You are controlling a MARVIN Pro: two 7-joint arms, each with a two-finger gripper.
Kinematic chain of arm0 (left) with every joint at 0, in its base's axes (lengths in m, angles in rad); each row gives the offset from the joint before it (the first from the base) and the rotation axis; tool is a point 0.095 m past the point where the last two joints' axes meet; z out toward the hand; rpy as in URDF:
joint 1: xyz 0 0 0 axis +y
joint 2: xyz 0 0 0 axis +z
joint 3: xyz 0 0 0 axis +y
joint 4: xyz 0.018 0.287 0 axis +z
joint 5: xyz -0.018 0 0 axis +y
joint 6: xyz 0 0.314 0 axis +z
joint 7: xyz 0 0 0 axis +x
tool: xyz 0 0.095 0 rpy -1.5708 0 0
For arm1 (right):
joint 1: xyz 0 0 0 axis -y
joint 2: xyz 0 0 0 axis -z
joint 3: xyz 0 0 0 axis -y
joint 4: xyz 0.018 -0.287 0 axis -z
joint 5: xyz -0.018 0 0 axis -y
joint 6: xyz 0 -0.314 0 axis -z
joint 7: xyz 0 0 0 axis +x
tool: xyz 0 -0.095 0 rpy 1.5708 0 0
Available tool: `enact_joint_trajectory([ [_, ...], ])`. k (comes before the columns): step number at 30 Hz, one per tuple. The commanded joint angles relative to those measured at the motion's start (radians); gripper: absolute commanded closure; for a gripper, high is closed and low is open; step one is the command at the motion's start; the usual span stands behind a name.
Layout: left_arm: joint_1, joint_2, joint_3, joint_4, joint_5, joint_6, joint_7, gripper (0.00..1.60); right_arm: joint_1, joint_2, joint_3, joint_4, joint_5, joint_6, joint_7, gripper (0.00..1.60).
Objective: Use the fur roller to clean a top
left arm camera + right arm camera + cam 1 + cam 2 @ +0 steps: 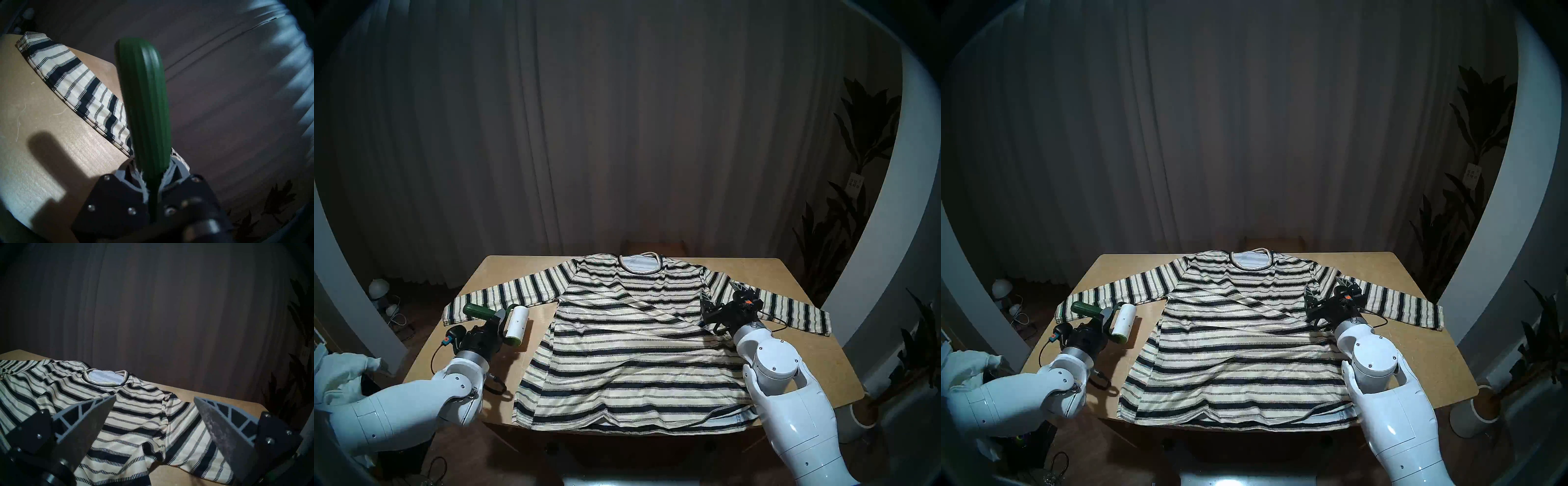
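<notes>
On the pale wooden tabletop (795, 271) the cream-and-black striped long-sleeved top (633, 342) lies spread flat with sleeves out, presumably so its whole front can be rolled. Just beside its left edge, the left end effector (495, 319) is pressed together on the dark green handle of the small white-rolled fur roller (516, 325), the roll over bare wood, not yet on the fabric. The right end effector (154, 414) hovers spread and empty above the right shoulder seam, likely poised to pin the cloth.
</notes>
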Motion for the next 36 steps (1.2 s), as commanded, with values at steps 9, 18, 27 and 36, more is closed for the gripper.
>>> enact_joint_trajectory([
  [9, 0.026, -0.056, -0.097, 0.062, -0.181, 0.087, -0.205, 1.60, 0.016, -0.004, 0.012, -0.018, -0.016, 0.006, -0.032, 0.00],
  [18, 0.071, -0.104, -0.196, 0.099, -0.376, 0.170, -0.315, 1.60, 0.015, -0.011, 0.016, -0.008, -0.027, 0.013, -0.054, 0.00],
  [27, 0.183, -0.099, -0.336, 0.063, -0.619, 0.299, -0.427, 1.60, 0.008, -0.026, 0.023, 0.012, -0.035, 0.024, -0.085, 0.00],
  [36, 0.328, 0.036, -0.445, -0.067, -0.680, 0.379, -0.367, 1.60, 0.004, -0.047, 0.033, 0.039, -0.032, 0.032, -0.116, 0.00],
])
